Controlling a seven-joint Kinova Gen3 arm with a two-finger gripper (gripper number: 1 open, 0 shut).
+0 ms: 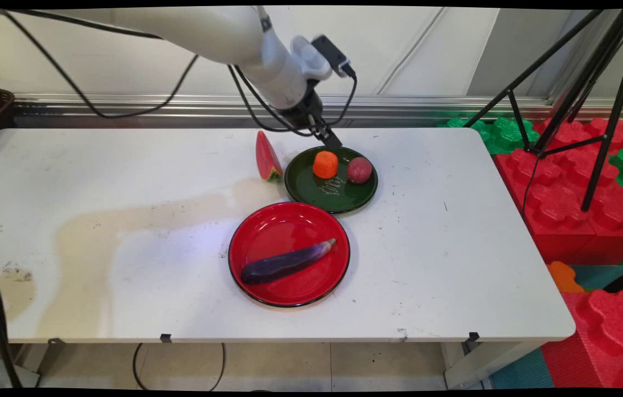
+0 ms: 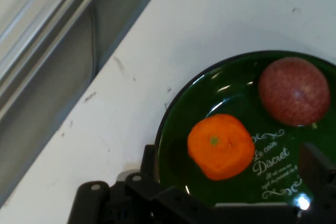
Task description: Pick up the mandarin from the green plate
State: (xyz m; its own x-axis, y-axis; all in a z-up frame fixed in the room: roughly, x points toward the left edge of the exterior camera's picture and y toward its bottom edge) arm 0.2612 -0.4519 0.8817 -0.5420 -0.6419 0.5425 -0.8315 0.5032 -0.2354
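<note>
Black two-finger gripper [image 1: 329, 139] poised over the far rim of a round dark-green plate [image 1: 311, 190], fingers spread wide around nothing, nearest a small orange mandarin [image 1: 325, 164] beside a round red fruit [image 1: 359, 170]; plate near the table's [image 1: 124, 220] far edge.

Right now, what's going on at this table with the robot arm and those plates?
The gripper hangs over the far rim of the green plate, nearest the orange piece, which sits on that plate beside a reddish round fruit. It holds nothing. In the hand view the fingers stand apart. A watermelon slice stands on the table just left of the green plate. Nearer the camera, an eggplant lies in a red plate.
</note>
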